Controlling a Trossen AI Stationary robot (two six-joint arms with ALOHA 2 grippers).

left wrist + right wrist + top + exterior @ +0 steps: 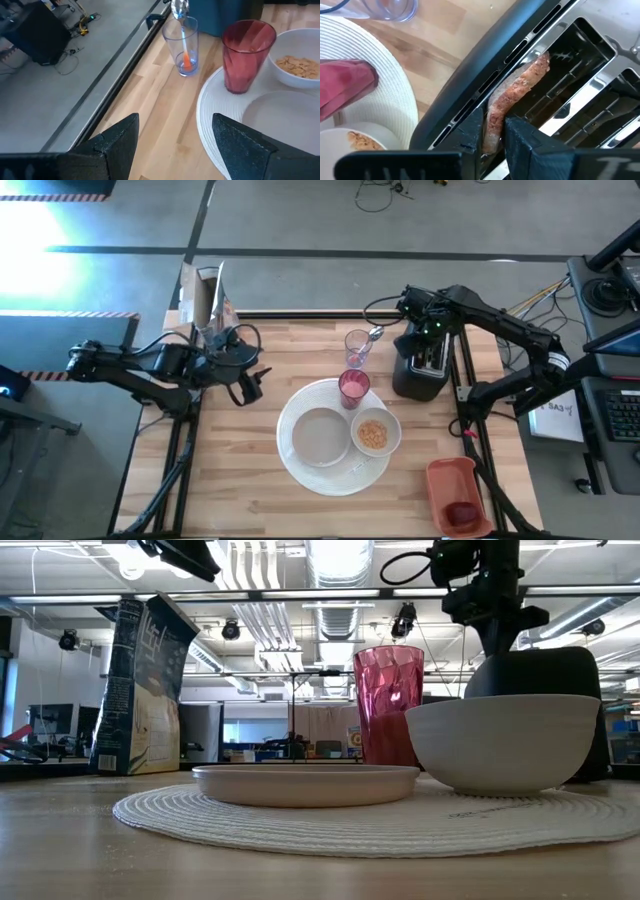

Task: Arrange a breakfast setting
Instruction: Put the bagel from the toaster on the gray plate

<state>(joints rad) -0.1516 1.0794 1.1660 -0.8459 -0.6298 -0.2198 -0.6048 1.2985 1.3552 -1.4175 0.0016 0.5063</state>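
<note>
Bright, even overhead light from ceiling strip lamps [340,560] in the level view, strong white glare on the floor [50,230] at upper left from above, soft faint shadows on the table [250,490], close toast [512,97] slightly blurred

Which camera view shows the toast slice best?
The right wrist view: the toast slice stands in a toaster slot, with the right pincer gripping it. The high view shows only the toaster; the other views show no toast.
</note>
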